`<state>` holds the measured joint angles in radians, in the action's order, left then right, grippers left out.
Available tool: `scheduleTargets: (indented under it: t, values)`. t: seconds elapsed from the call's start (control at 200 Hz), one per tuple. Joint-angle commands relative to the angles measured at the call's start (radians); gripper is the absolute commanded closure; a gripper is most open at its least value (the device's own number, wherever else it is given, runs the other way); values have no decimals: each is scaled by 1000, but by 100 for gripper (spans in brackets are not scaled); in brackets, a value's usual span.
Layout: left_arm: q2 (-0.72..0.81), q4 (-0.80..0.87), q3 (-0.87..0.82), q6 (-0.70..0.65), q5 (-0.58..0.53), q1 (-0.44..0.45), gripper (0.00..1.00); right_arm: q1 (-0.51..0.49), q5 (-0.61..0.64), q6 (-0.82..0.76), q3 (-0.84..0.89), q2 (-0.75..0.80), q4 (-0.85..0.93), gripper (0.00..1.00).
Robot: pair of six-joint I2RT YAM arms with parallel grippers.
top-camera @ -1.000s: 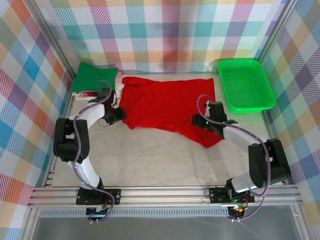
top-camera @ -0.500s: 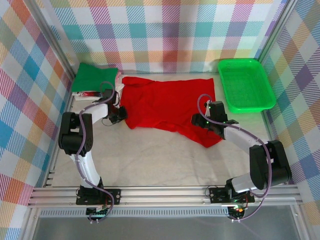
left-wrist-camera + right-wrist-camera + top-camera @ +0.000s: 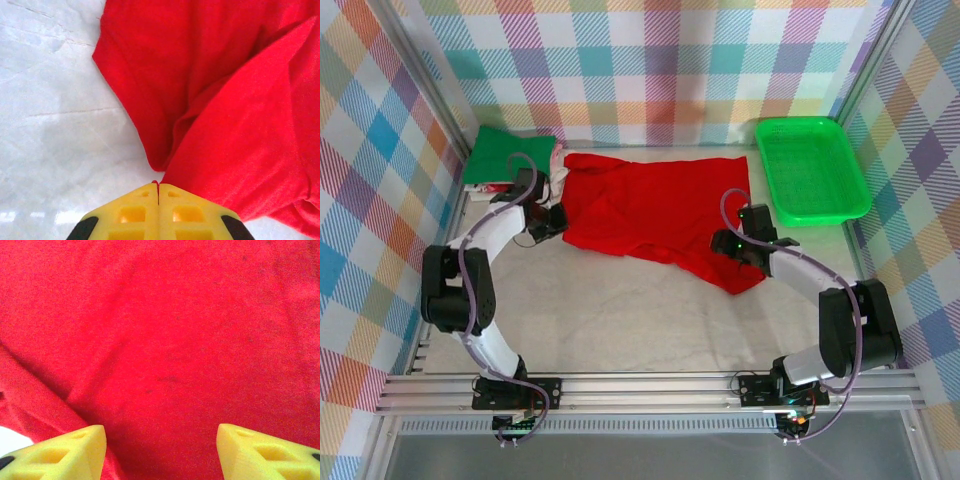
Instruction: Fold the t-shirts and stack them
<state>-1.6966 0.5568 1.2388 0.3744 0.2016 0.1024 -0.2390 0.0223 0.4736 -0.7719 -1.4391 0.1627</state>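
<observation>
One red t-shirt (image 3: 655, 205) lies spread on the far half of the table (image 3: 620, 310). The left hand (image 3: 159, 186) is clamped shut on its left edge; the right hand (image 3: 161, 432) sits over its right part, jaws apart.

Pastel plaid walls (image 3: 650, 60); pale tabletop (image 3: 620, 310); aluminium frame rails (image 3: 650, 385).

Green basket (image 3: 812, 168) at table's (image 3: 620, 310) far-right corner

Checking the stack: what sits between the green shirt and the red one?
Whitish cloth lies between green shirt and red shirt, in the top view.
</observation>
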Motion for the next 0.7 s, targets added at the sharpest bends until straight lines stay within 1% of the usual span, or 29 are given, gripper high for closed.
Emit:
scheduleTargets:
  t: [0.0,0.105,0.275,0.355,0.455,0.625,0.695]
  values:
    - [87,110,-14,-5,-28,5,100,52,3,66,-8,4,80,39]
    - [135,158,-24,6,4,2,100,97,-45,78,10,25,116,38]
    - [230,221,-26,41,44,2,100,99,-107,76,29,53,188,37]
    - [276,271,-24,52,80,2,100,98,-99,74,36,62,230,35]
    - [348,349,-34,65,83,1,100,109,-73,85,46,71,273,34]
    - [471,454,-85,105,100,-21,100,165,-70,122,57,84,370,32]
    - [512,493,-96,112,92,-39,100,204,-106,128,74,94,389,32]
